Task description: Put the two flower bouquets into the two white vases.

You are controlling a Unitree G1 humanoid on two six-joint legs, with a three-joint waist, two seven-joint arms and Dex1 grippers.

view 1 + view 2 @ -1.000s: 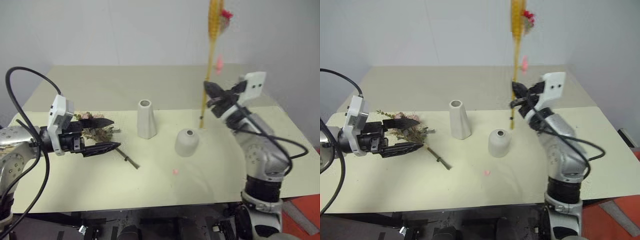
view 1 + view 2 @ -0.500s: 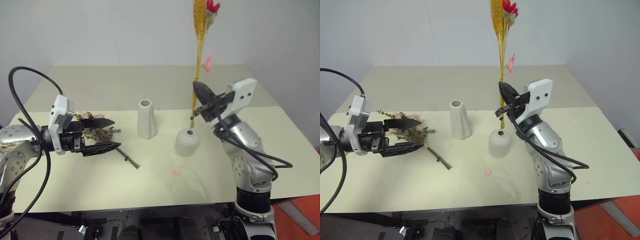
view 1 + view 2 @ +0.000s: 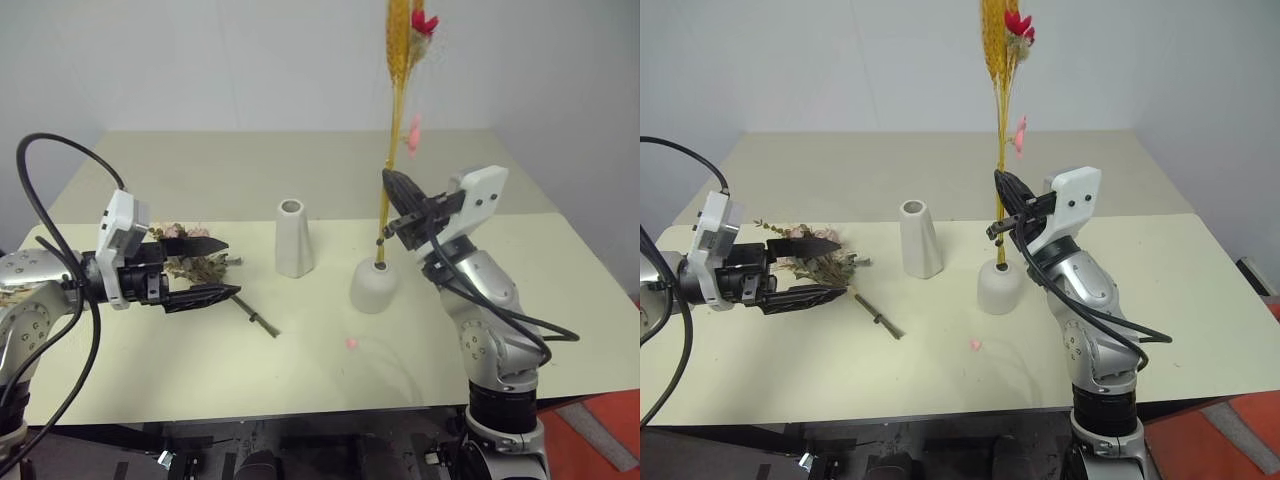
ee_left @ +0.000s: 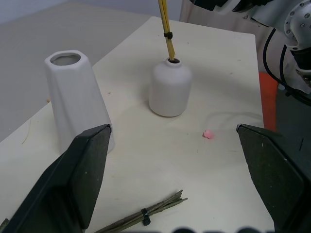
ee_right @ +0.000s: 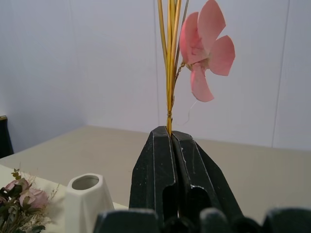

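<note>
Your right pincer (image 3: pixel 997 230) is clamped shut on the golden-yellow stalk bundle (image 3: pixel 998 120), which stands nearly upright above it, red and pink blooms at the top. Just below that pincer sits the squat white vase (image 3: pixel 998 287), and in the left wrist view the stalk's tip is at, and seemingly just inside, the small top hole. So you look to be in the middle of seating the first bouquet, with insertion started but not finished. Next, I would lower the pincer straight down along the stalk's own line so the stem slides deeper, and release only once the bundle stands on its own; tilt could lever the light vase over. Your left pincer (image 3: pixel 205 268) hangs wide open, holding nothing, with the pink rose bunch (image 3: pixel 188 262) lying on the table (image 3: pixel 320 370) between and just behind its fingers. The tall cone vase (image 3: pixel 292 238) stands empty, off to that pincer's far side, awaiting the roses.
</note>
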